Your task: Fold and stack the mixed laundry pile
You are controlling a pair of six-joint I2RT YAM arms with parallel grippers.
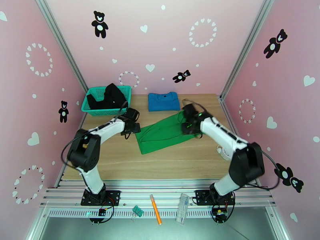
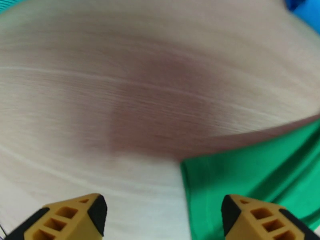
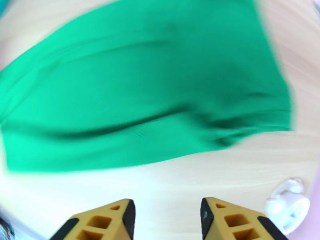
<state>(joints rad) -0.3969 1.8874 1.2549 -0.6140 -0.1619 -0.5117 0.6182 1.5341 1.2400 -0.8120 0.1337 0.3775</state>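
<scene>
Plainly, the bright green garment [image 1: 164, 133] was the piece in hand: it lay flat in the middle of the table [image 1: 160, 165] as a long band, its long axis running from near-left to far-right. The medium-blue shirt [image 1: 163, 101] sat folded at the far edge, just beyond the green, and the black garment [image 1: 108, 97] lay heaped in the teal basket [image 1: 92, 111] at the far left.

The left gripper [image 1: 134, 127] hung by the far corner of the band's left end, jaws spread and empty. In its wrist view the left gripper [image 2: 164, 215] had bare wood between the fingers, and a corner of the green garment [image 2: 256, 173] lay just ahead on the right-hand side. The right gripper [image 1: 188, 125] was over the opposite end, also released and holding nothing. From the right wrist the cloth [image 3: 148, 97] spread across the view, ahead of the parted fingers [image 3: 232, 221] (bare table lay between them).

So each arm stood nearest its own short end – a fold across the long axis looked the likely next step, one end carried over to the other – and the black piece was not yet touched
</scene>
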